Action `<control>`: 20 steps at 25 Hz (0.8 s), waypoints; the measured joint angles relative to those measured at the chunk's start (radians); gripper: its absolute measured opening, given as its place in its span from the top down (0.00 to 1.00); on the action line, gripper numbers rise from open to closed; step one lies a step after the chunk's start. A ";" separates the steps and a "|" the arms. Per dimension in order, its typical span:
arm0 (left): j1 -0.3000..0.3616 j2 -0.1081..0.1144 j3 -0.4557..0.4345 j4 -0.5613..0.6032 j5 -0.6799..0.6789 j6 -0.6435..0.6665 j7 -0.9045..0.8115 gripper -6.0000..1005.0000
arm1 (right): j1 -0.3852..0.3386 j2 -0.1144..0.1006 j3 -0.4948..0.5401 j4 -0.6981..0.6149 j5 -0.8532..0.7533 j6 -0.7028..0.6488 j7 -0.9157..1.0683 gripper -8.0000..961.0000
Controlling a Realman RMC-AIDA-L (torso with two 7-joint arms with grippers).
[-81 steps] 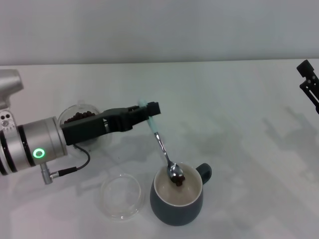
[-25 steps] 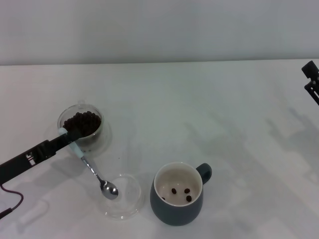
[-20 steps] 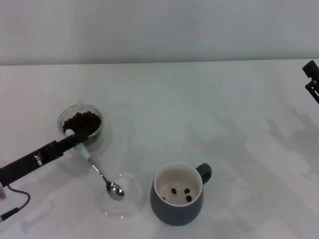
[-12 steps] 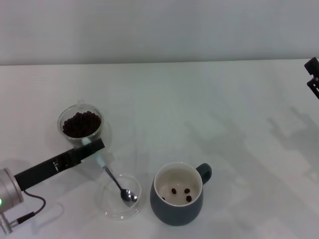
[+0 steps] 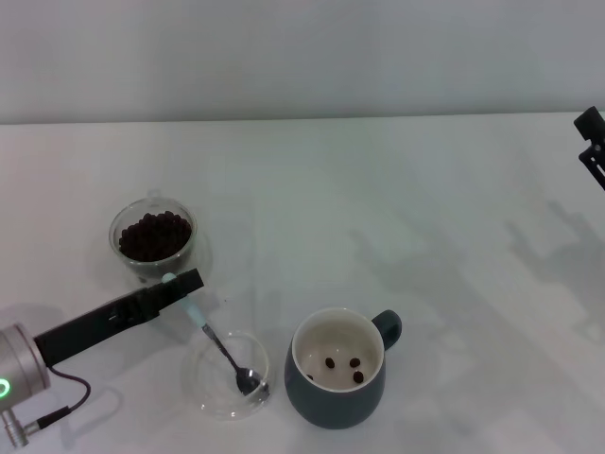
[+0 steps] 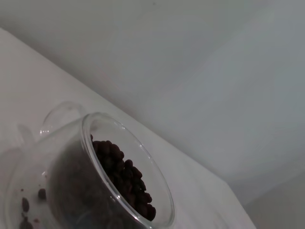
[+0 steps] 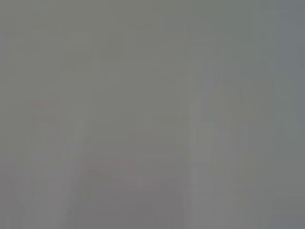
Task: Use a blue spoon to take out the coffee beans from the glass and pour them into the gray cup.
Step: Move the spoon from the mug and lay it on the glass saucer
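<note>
The left gripper [image 5: 189,287] pinches the pale handle of the blue spoon [image 5: 219,346], whose metal bowl rests in the shallow clear dish [image 5: 203,392] at the near left. A release at this slant could let the spoon slide or tip the light dish. The left arm reaches in low from the near left, its black finger assembly passing just in front of the glass [image 5: 152,240], so a careless withdrawal might clip it and spill coffee beans [image 5: 153,235]. Four beans lie in the gray cup [image 5: 337,395], right of the dish. The right gripper [image 5: 592,144] sits parked at the far right edge; it is open.
</note>
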 joint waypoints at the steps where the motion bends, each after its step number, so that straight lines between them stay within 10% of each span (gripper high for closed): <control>1: 0.000 0.000 0.002 0.000 0.000 -0.001 0.001 0.84 | 0.000 0.000 0.000 0.000 0.000 0.000 0.000 0.19; 20: -0.007 0.003 0.000 -0.011 0.004 -0.013 -0.038 0.59 | 0.006 0.001 0.000 -0.002 0.000 0.004 0.000 0.19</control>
